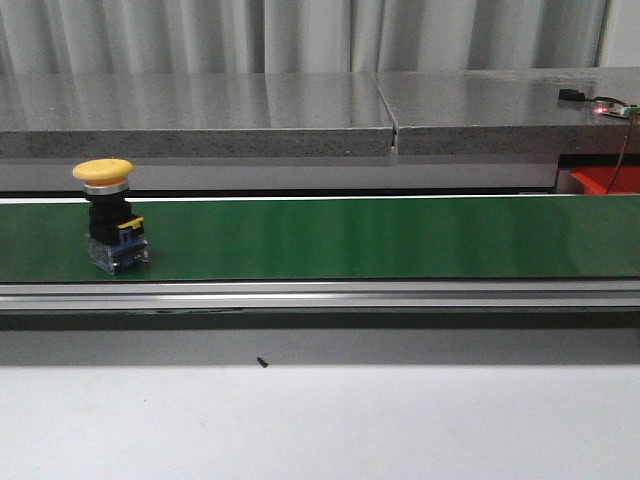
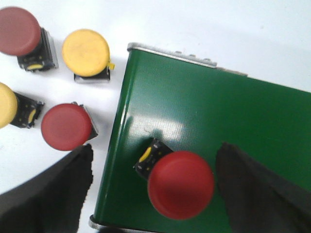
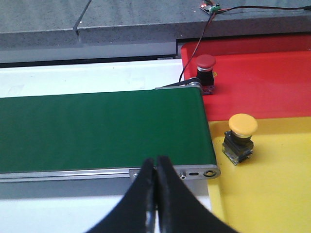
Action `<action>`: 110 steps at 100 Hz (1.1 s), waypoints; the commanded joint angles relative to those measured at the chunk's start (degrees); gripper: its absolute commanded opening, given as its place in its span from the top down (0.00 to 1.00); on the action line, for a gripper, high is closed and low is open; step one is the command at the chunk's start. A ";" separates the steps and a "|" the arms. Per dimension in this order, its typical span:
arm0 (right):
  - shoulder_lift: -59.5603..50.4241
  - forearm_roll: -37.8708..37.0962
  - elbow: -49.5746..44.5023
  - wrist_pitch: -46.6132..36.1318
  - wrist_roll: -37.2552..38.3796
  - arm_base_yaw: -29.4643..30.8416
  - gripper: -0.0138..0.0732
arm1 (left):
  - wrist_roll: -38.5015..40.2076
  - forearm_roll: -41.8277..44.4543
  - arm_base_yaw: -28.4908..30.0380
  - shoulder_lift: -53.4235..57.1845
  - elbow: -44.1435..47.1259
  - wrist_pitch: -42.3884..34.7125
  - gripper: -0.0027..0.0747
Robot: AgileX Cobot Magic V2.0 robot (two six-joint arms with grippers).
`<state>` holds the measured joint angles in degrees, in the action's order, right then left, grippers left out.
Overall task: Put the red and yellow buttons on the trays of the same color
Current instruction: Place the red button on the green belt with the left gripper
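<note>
The left gripper (image 2: 153, 194) has its jaws spread wide apart, one to each side of a red button (image 2: 179, 183) that stands on the near end of the green conveyor belt (image 2: 204, 121); neither jaw appears to touch it, though the angle makes that hard to be sure of. My reading is that the button is about to be gripped, so the clean move is to come down around it without brushing the cap, which would tip it on its narrow base. More buttons wait on the white bench (image 2: 194, 29) beside the belt: the nearest red one (image 2: 66, 126), a yellow one (image 2: 86, 52), and others at the edge.

The right gripper (image 3: 156, 194) has its jaws pressed together, empty, high at the belt's far end. It should open before a button arrives. A yellow button (image 1: 105, 215) rides the belt. The red tray (image 3: 272, 82) already holds one red button (image 3: 205, 73), the yellow tray (image 3: 272, 184) one yellow (image 3: 240, 137).
</note>
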<state>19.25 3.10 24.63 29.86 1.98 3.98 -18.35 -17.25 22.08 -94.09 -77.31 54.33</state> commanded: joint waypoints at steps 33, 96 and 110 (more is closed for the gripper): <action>0.38 -0.37 1.47 -4.15 -0.66 0.11 0.92 | -0.49 -1.99 -12.00 13.93 -1.51 -1.86 0.86; 0.38 -0.37 1.47 -4.15 -0.66 0.11 0.92 | 4.48 -1.22 -26.22 30.46 12.47 -5.40 0.99; 0.38 -0.37 1.47 -4.15 -0.66 0.11 0.92 | 13.96 8.26 -27.01 36.91 19.52 -9.29 0.99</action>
<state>19.25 3.10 24.63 29.86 1.98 3.98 -11.42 -13.91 -4.07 -61.72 -60.12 50.62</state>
